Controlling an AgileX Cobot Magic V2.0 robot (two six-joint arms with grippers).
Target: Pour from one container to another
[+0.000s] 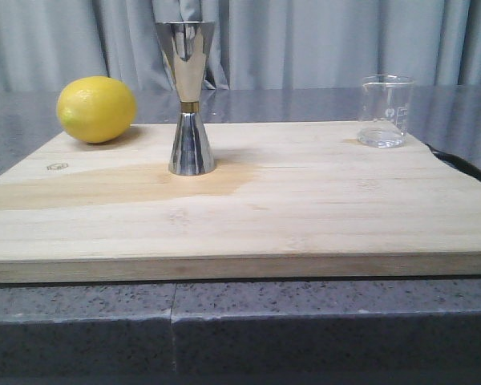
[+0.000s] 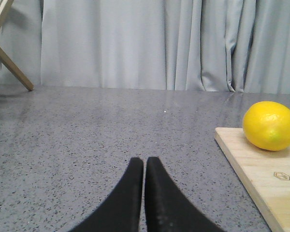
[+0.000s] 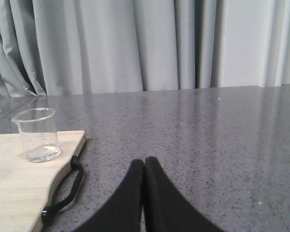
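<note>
A small clear glass beaker (image 1: 384, 111) stands upright at the far right of the wooden board (image 1: 305, 208); the right wrist view shows the beaker (image 3: 36, 135) near the board's corner. The tall steel jigger (image 1: 190, 98) stands upright toward the board's back left-centre. Neither gripper appears in the front view. My left gripper (image 2: 144, 160) is shut and empty over the grey counter, left of the board. My right gripper (image 3: 144, 162) is shut and empty over the counter, right of the board and apart from the beaker.
A yellow lemon (image 1: 96, 109) lies on the board's far left corner, the same lemon (image 2: 270, 125) in the left wrist view. A black strap loop (image 3: 67, 186) hangs off the board's right edge. Grey curtains close the back. A wooden stand leg (image 2: 9, 65) is far left.
</note>
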